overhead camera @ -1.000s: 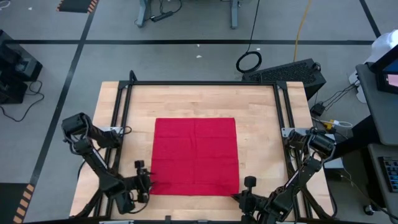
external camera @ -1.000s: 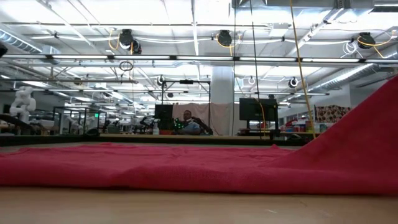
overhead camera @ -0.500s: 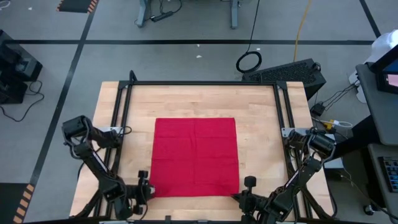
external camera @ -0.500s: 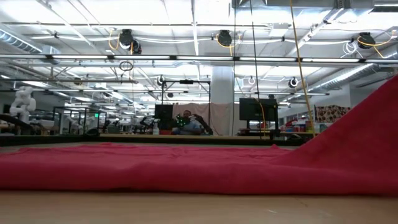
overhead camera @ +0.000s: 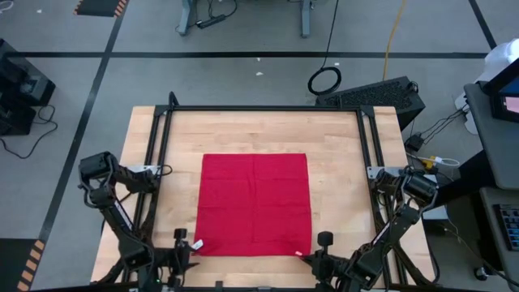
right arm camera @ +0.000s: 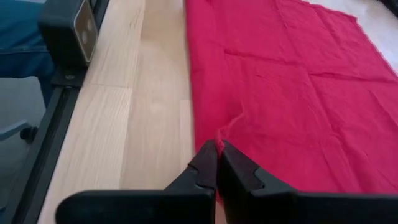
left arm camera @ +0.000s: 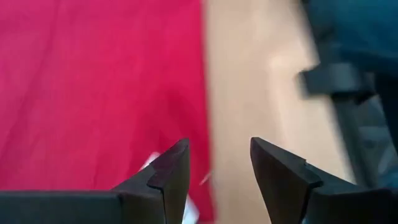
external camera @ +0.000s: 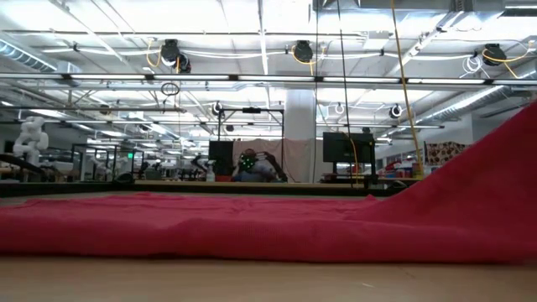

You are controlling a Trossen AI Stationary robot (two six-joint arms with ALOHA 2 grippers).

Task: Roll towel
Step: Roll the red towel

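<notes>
The red towel lies spread flat in the middle of the wooden table, with its white tag at the near left corner. My left gripper is open at that corner. In the left wrist view one finger stands over the red cloth and the other over bare wood. My right gripper is shut at the towel's near right corner. In the low view the cloth lies flat and rises steeply at the picture's right. My right gripper pinches the towel's right edge close to the near right corner, between its two shut fingers. The fingers come from the table's near side, low over the wood. The cloth puckers toward the fingertips, and that corner stands raised while the rest lies flat.
A black frame rail runs round the table top, with a dark box beside the right rail. Bare wood lies beyond the towel's far edge and on both sides. A person sits far off in the room behind.
My left gripper has drawn back toward the table's near edge, off the towel's left side. The near left corner now lies flat with its white tag showing. The right gripper and the raised right corner have kept still.
</notes>
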